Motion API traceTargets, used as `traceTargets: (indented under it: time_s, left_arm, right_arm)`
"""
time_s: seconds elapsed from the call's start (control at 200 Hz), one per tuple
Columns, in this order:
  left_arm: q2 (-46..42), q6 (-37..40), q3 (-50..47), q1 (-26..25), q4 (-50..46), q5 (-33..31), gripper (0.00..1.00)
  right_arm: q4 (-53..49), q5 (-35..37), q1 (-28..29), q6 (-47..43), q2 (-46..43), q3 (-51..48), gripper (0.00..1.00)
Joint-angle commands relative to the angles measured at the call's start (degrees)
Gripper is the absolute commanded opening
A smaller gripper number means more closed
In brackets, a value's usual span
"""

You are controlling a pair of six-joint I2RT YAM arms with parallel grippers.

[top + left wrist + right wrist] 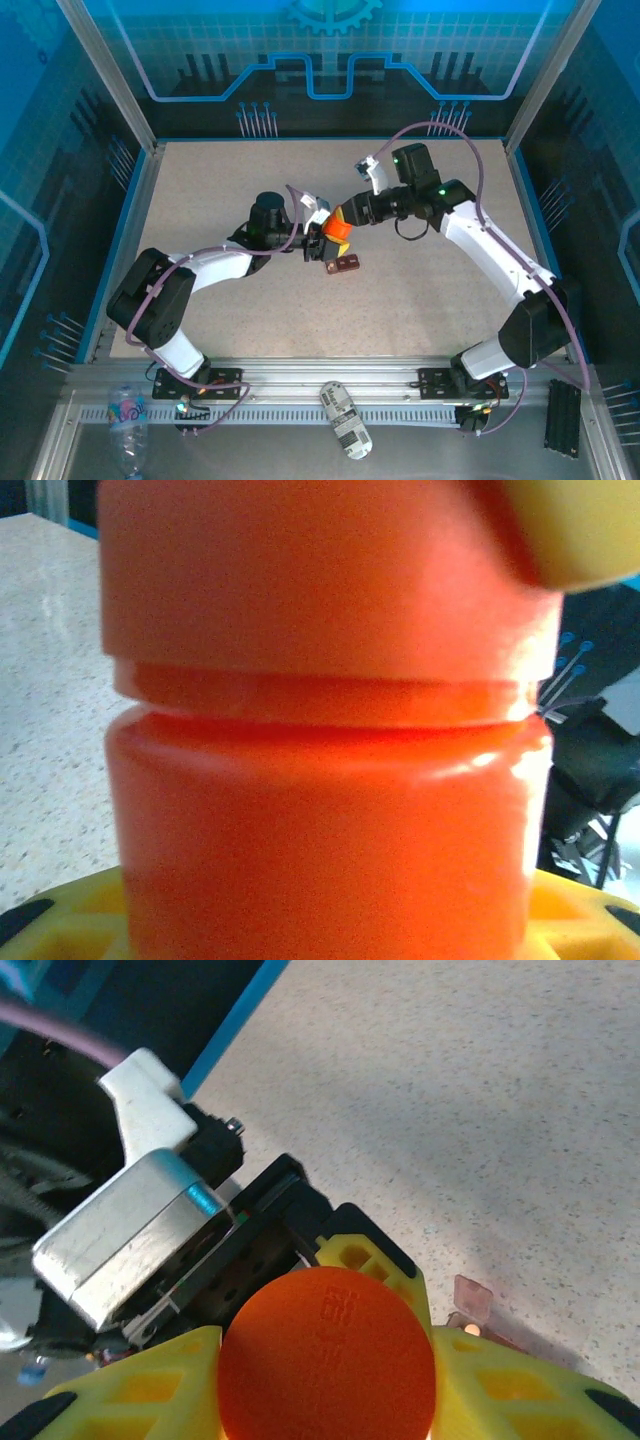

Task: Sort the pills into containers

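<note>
Currently both arms meet over the middle of the table (220, 180). The left gripper (327, 243) holds the orange bottle (330, 810) by its body: in the left wrist view the bottle sits between the two yellow fingers (70, 915), jaws closed on its sides. The cap (326, 1355) is on, with a narrow seam showing between cap and body.

The right gripper (349, 214) comes in from the right and meets the cap end-on. In the right wrist view the round cap top sits between its yellow fingers, which press on it from both sides, pinching the cap. One of those fingers shows at the upper right of the left wrist view, overlapping the cap's edge.

The containers (346, 264), a small dark red-brown box, lie on the table just beside the bottle, on the near side, apart from both grippers. Their wells can just be made out from above. No pills can be made out.

A plastic bottle (128, 415) and a labelled can (345, 420) lie on the front rail.
</note>
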Motion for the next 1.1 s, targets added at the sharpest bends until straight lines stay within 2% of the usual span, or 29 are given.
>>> traceTargets:
  time_s: [0.0, 0.1, 0.21, 0.39, 0.525, 0.735, 0.846, 0.946, 1.096]
  left_arm:
    - [-2.82, 0.08, 0.53, -0.91, 9.47, -6.67, 0.00]
    - [-3.62, 2.07, -0.54, -1.61, 10.11, -11.66, 0.00]
    - [-3.80, 3.93, -1.36, -2.93, 10.21, -16.52, 0.00]
    - [-2.35, 1.98, -3.36, -3.53, 14.96, -19.37, 0.00]
    - [-1.44, 0.70, -3.82, -3.26, 16.18, -19.00, 0.00]
    - [-0.60, -1.84, -4.26, -1.68, 18.54, -14.23, 0.00]
    - [-0.60, -3.05, -3.44, -0.72, 18.42, -8.61, 0.00]
    - [-0.37, -4.47, -2.20, 0.00, 17.75, -2.79, 0.00]
    - [0.11, -5.92, -0.15, 0.29, 15.61, 3.07, 0.00]
  right_arm:
    - [2.08, 8.16, 5.30, 12.74, 0.67, -5.17, 0.41]
    - [7.76, 12.62, 6.48, 23.19, -0.27, -8.81, 0.41]
    - [12.09, 15.51, 8.17, 28.85, -0.45, -9.99, 0.41]
    - [13.03, 17.32, 8.41, 30.56, -1.09, -8.76, 0.45]
    - [11.69, 15.12, 5.85, 28.31, -3.68, -7.58, 0.59]
    - [10.44, 11.97, -0.41, 23.90, -11.03, -8.89, 0.78]
    - [9.77, 5.67, -4.73, 18.83, -12.18, -8.41, 0.86]
    - [5.52, -0.75, -7.12, 9.85, -10.51, -4.92, 0.88]
    - [-5.58, -6.96, -6.67, -3.81, -6.30, 2.89, 0.88]
